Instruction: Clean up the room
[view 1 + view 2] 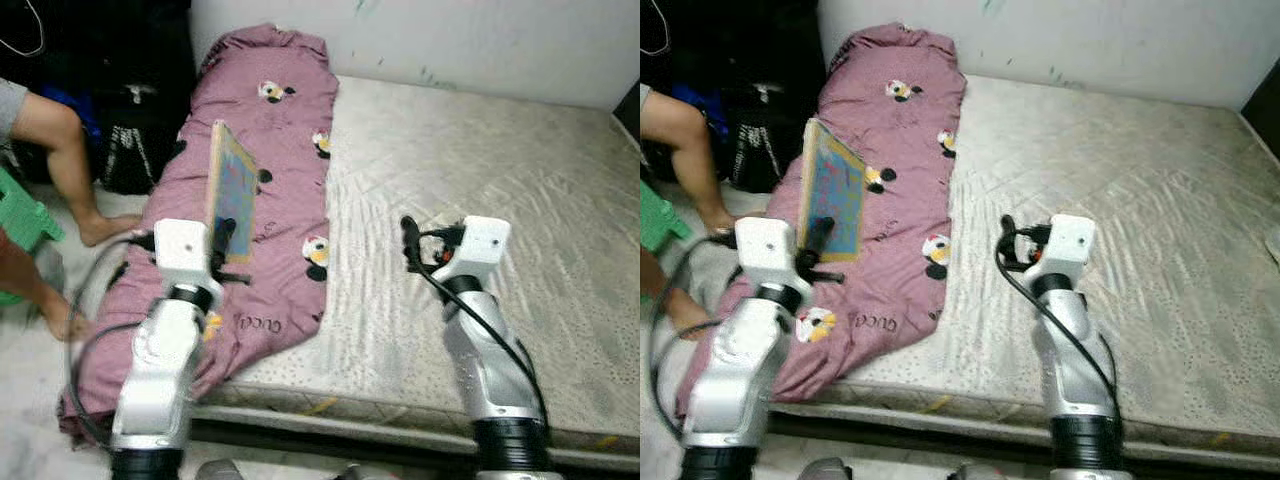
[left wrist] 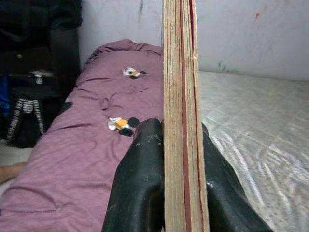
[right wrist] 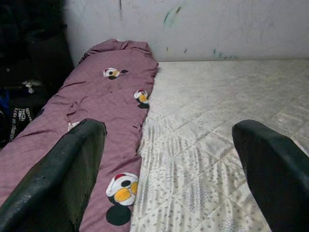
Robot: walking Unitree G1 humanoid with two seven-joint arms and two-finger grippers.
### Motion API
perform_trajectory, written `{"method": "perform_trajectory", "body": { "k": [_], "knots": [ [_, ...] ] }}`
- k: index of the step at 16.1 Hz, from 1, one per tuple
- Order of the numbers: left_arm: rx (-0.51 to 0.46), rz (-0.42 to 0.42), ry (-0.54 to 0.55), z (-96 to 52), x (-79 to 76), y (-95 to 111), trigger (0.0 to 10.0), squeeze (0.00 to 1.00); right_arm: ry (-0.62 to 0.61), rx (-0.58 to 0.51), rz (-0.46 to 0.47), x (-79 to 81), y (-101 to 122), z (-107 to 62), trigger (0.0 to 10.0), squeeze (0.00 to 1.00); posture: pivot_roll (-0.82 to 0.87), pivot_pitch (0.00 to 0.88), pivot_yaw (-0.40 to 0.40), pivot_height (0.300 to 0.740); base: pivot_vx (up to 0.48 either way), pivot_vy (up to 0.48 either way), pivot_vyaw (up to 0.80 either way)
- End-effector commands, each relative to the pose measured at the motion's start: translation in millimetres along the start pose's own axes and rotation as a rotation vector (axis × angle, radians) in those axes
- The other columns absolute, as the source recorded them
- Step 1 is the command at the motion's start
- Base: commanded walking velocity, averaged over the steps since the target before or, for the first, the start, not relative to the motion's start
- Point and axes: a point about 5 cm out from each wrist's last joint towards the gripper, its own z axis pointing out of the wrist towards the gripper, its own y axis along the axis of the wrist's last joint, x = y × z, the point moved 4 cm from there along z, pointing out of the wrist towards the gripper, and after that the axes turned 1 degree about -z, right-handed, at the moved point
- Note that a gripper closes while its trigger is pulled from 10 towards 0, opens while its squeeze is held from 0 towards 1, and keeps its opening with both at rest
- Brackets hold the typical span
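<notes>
Holding item: thin book (image 1: 232, 190), pinched upright on its lower edge by left gripper (image 1: 222, 240), raised over mauve cartoon-print quilt (image 1: 270, 150) along the bare mattress (image 1: 480, 170). Right gripper (image 3: 169, 169): spread wide, empty, above mattress. Person's legs (image 1: 60, 160) at bedside. Handling advice: keep pinch firm and book vertical during carry; it may pivot.

person (image 1: 45, 150) at frame edge — legs only

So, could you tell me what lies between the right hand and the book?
Bare mattress, then the pink quilt's edge, in the eye views. The left hand grips the book; the right hand is open.
</notes>
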Motion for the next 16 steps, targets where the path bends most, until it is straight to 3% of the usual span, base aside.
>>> {"method": "perform_trajectory", "body": {
  "k": [1, 6, 16],
  "knots": [
    [-0.034, 0.001, -0.010, 0.5, -0.6, 7.2, 10.0, 0.00, 0.003, -0.005, -0.001, 0.1, 2.4, 1.3, 10.0, 0.00, 0.01, 0.005, -0.067, 0.740, 0.000, -0.289, 0.00],
    [-0.036, 0.001, -0.010, 1.0, -0.6, 7.7, 10.0, 0.00, 0.006, -0.001, -0.006, 0.8, 2.0, 2.2, 10.0, 0.00, 0.01, 0.003, -0.069, 0.740, 0.000, -0.289, -0.44],
    [-0.036, -0.007, -0.014, 0.8, -2.2, 7.0, 10.0, 0.00, 0.006, 0.009, -0.017, 0.0, -0.6, 1.3, 10.0, 0.00, 0.01, 0.009, -0.071, 0.740, 0.000, -0.293, 0.00]
  ]
}}
